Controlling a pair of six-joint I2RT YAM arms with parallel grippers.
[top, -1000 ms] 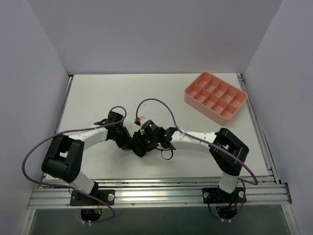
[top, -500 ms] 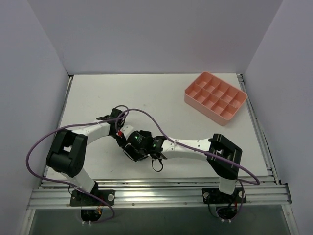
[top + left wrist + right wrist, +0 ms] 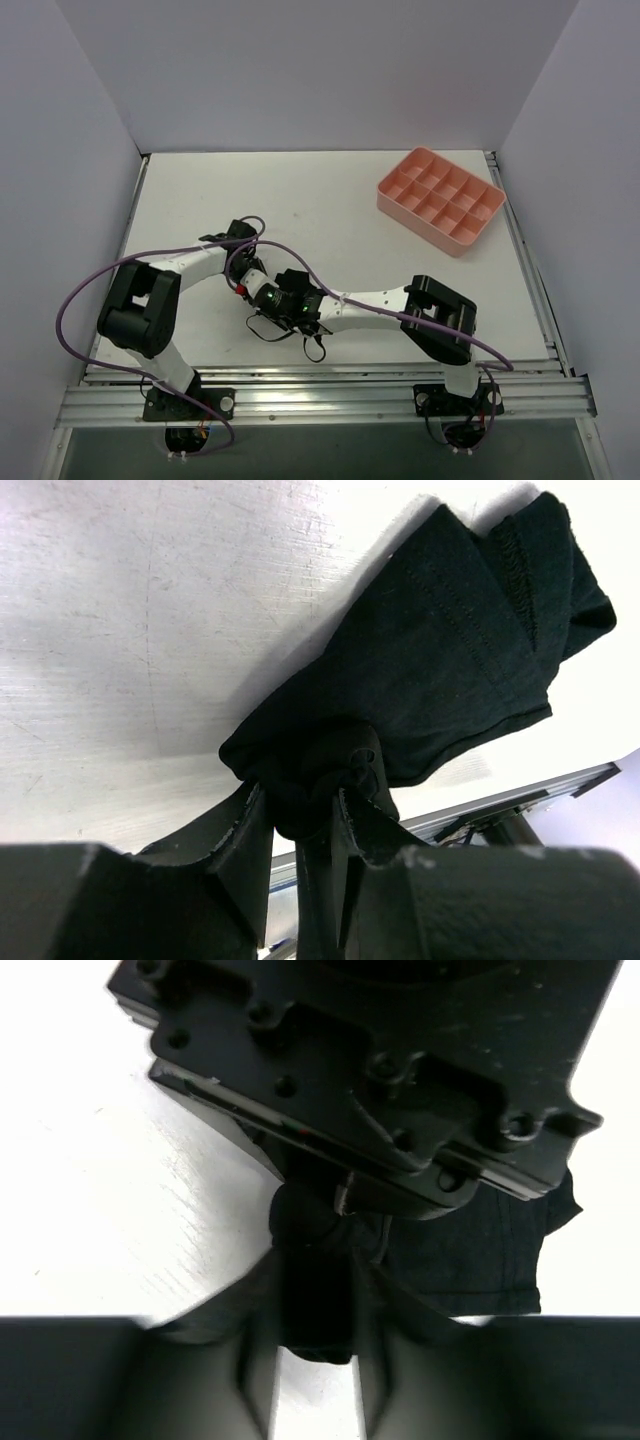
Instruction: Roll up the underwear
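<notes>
Tabletop [image 3: 330,190] white, scuffed; walls [image 3: 320,70] pale; underwear [image 3: 450,650] black, bunched.

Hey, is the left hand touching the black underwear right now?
Touching. The left wrist view shows the left hand pinched on a bunched end of the underwear, fabric squeezed between both fingers.

Black underwear [image 3: 450,660], bunched, seemingly part-rolled, lies on the white table [image 3: 120,630].
</notes>
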